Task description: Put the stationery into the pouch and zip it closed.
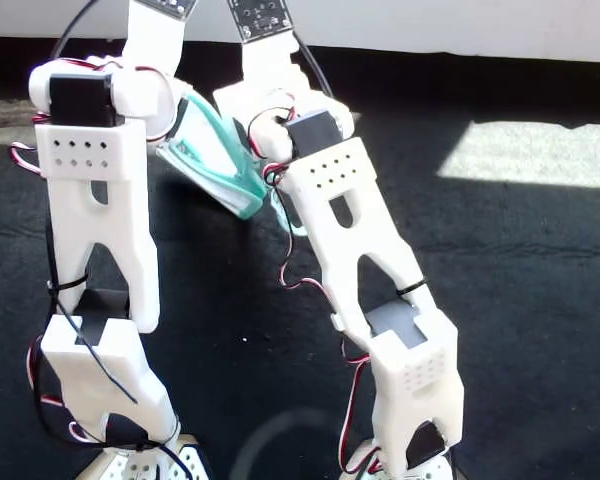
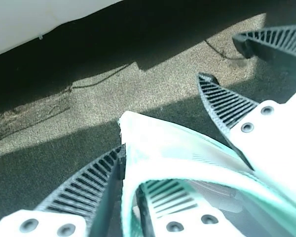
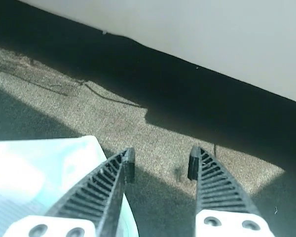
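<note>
High view: the pouch (image 1: 215,165), a pale teal translucent item, sits tilted between the upper sections of the two arms, above the dark table (image 1: 500,300). Left wrist view: the left gripper (image 2: 133,173) is clamped on the pouch (image 2: 177,143). One ribbed finger (image 2: 89,192) lies against the outer face, and the other is visible through the translucent material behind the teal rim. The right gripper (image 2: 219,59) stands just beside the pouch with its jaws spread. Right wrist view: the right gripper (image 3: 162,163) is spread wide with nothing between its fingers (image 3: 212,182), only the table (image 3: 153,133) beyond them. A corner of the pouch (image 3: 39,168) lies just beside the outer side of one finger. Contact between them cannot be determined. A white wall (image 3: 212,39) borders the far edge of the table.
</note>
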Controlling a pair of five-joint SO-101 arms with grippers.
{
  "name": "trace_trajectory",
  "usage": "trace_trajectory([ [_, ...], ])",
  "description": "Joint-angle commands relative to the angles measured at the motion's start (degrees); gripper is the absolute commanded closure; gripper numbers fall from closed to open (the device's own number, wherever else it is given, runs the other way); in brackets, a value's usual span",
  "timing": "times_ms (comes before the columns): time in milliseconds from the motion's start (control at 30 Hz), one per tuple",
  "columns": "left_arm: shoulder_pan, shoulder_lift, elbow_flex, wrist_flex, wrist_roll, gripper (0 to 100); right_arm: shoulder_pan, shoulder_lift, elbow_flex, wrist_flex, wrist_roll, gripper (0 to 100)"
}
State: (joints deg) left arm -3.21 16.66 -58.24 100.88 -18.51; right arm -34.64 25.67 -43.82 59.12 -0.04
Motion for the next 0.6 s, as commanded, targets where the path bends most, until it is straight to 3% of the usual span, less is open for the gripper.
trace_trajectory([
  [0,-0.7,-2.6,-3.8,0.0,-0.5,99,-0.7,-4.6,-3.7,4.7,-0.3,81.7],
  [567,-3.0,-2.0,-4.1,-1.9,-0.4,99,-4.7,-13.8,-11.7,36.3,-0.4,81.7],
])
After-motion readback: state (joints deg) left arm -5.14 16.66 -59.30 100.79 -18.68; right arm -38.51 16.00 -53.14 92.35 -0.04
